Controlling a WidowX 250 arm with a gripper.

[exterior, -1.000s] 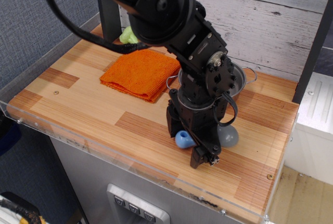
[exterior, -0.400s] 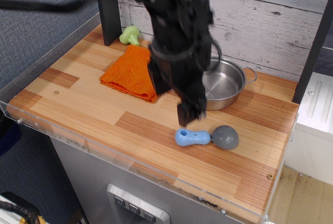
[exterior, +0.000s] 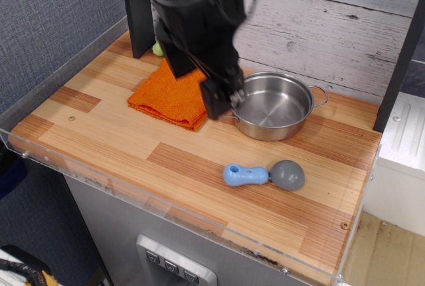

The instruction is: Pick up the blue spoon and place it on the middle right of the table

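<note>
Your blue spoon (exterior: 263, 176) lies flat on the desk (exterior: 99, 133), just in front of the steel pot (exterior: 275, 105). The claw (exterior: 222, 97) hangs above the orange cloth (exterior: 171, 92) holding nothing; you can't tell its opening through the blur.

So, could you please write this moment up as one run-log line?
arm: raised above cloth and pot | gripper: empty, jaw state unclear | spoon: lying free on table, front right | contact: none
</note>
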